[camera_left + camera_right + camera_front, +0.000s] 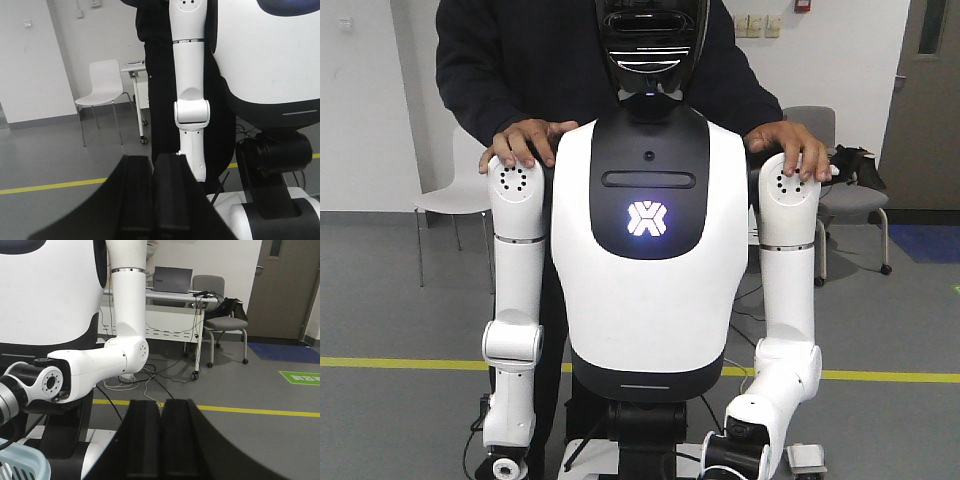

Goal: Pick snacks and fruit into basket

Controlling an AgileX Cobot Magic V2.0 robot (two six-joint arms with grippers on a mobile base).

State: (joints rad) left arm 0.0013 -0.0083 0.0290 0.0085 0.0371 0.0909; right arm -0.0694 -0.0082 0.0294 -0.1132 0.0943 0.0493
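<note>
Both black grippers, left [152,200] and right [161,440], are seen with fingers pressed together, nothing held between them. Behind the white humanoid robot torso [645,300] a dark-clothed person [480,70] is stood, hands laid on its shoulders. A pale blue slatted plastic basket [22,462] is glimpsed by the right wrist; no fruit can be seen.

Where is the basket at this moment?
Only a corner of the pale blue basket shows, at the bottom left of the right wrist view, below the robot's bent arm.
</note>
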